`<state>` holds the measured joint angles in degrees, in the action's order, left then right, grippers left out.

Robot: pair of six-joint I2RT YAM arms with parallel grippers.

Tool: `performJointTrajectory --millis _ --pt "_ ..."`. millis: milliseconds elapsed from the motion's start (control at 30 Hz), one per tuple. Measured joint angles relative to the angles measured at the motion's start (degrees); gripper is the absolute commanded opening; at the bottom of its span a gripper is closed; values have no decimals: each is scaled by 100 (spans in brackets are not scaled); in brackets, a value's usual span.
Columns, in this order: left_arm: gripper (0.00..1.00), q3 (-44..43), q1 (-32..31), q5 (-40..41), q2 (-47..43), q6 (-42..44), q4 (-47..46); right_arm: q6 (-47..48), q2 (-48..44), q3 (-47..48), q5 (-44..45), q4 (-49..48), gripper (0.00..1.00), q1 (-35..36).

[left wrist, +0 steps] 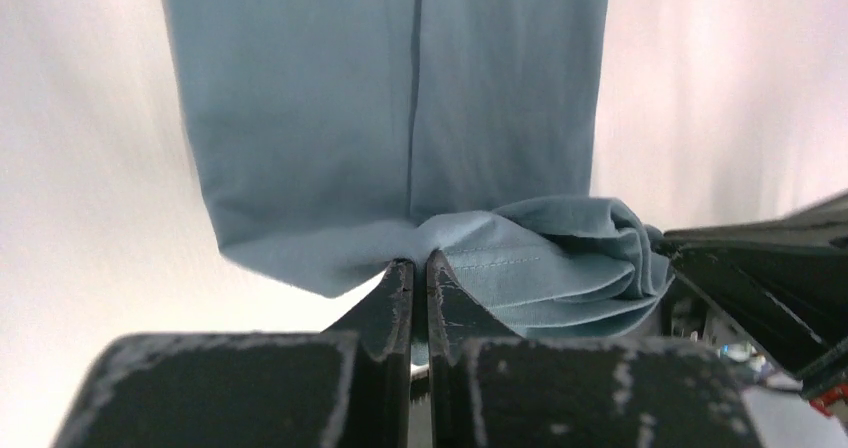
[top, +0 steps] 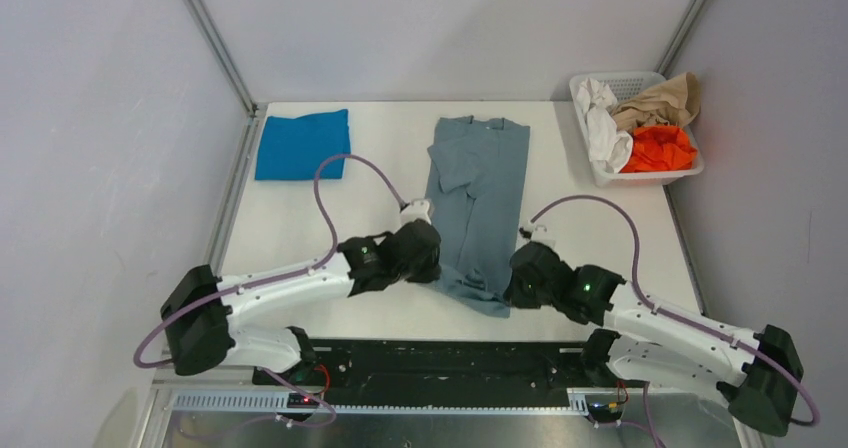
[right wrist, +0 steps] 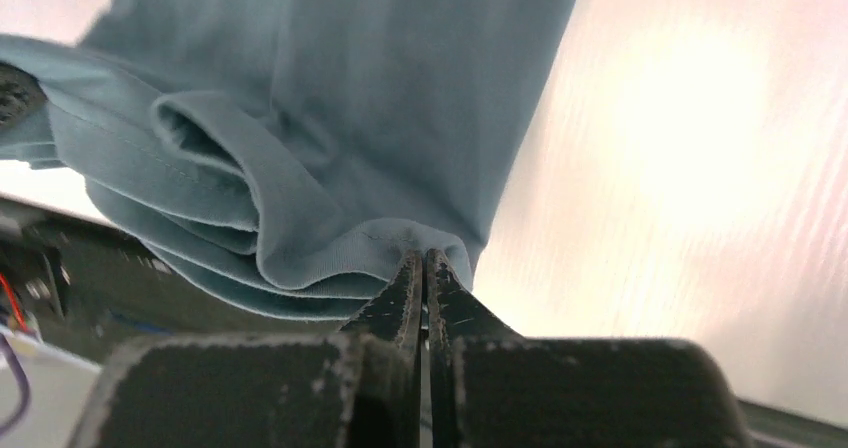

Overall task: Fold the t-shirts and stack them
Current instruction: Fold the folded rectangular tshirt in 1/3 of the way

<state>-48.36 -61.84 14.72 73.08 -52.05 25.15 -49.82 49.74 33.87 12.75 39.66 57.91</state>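
At the far left corner of the white worktop (top: 390,128) lay the bright blue t-shirt (top: 302,144), folded into a flat, roughly square packet and well apart from both arms.

Nearer the middle, the left pincer (left wrist: 420,263) was clamped narrow on the near left part of the grey-blue t-shirt (top: 480,198). In the left wrist view its two dark fingers stood almost together, with a thin pinch of the hem caught between the tips.

The grey-blue t-shirt itself lay in the centre of the worktop, folded lengthwise into a long strip. Its collar pointed to the far edge, a sleeve was turned in over the upper left, and a straight seam or crease ran down its length. The near end was not flat. Between the two arms the hem had gathered into several soft, layered folds that sagged toward the near edge.

On the right, the right pincer (right wrist: 424,258) was likewise pressed tight on the shirt's near right corner, with the cloth wrapped over the fingertips.

At the far right corner stood a white slotted basket (top: 660,174) holding a white cloth (top: 603,123), a tan cloth (top: 665,101) draped over its rim, and an orange cloth (top: 660,148).
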Motion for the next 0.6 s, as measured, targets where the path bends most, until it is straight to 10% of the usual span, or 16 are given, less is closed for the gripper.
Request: performJointTrajectory --millis 600 --pt "3 -2747 2153 -616 2509 1550 -50 2159 2312 1674 -1099 -2081 0 -3259"
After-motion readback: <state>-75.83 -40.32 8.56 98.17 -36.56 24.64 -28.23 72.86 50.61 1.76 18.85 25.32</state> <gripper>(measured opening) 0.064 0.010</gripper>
